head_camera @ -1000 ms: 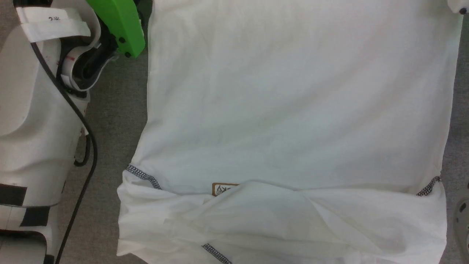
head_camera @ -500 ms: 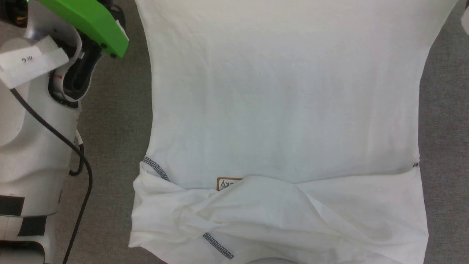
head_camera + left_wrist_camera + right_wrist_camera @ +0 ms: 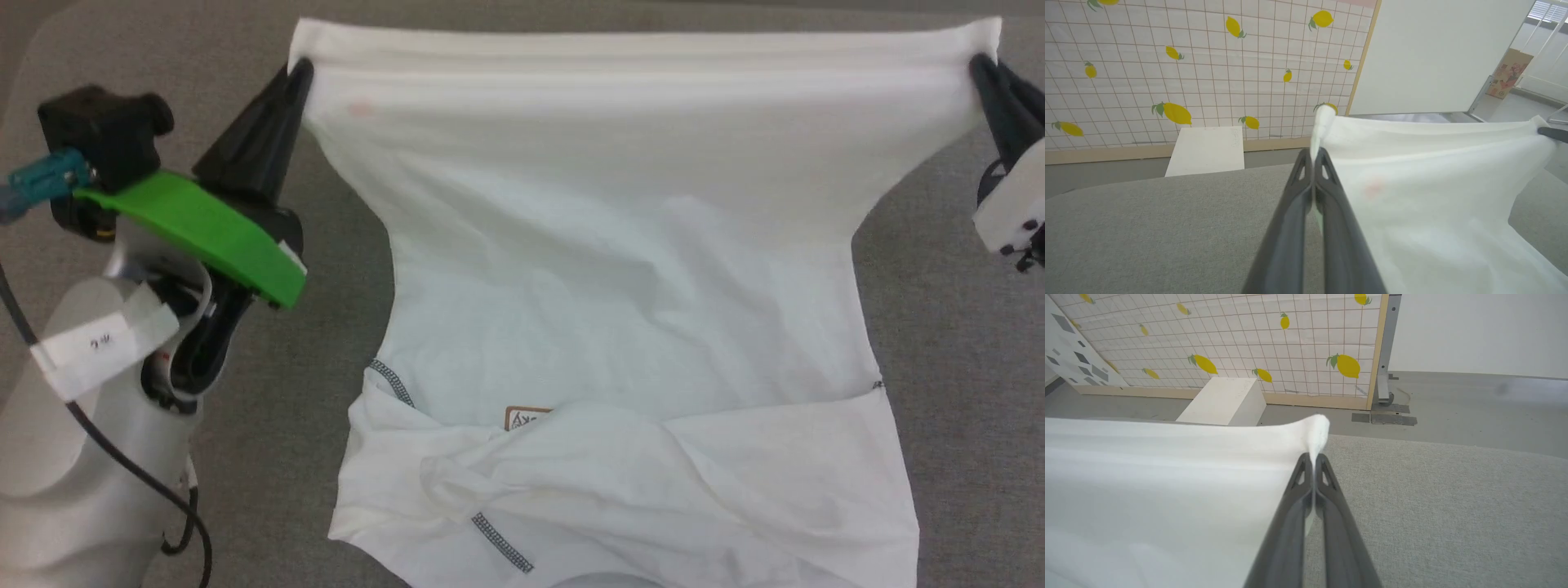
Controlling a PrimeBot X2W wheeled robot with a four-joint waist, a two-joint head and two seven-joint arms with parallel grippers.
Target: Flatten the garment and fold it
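Bare grey tabletop outside the left gripper, running to a rounded far corner. Beyond that edge, in the left wrist view, a white box on the floor against a lemon-print panel. Left gripper's fingers pressed together, pinching the garment at one corner of its far edge. Held edge stretched taut and raised between both grippers, cloth narrowing below it, then spreading onto the tabletop toward the robot. Nearer end rumpled, folded over itself, half covering a brown-bordered patch; grey stitched seam just left of it. Right gripper likewise clamped on the opposite corner. More open tabletop outside it.
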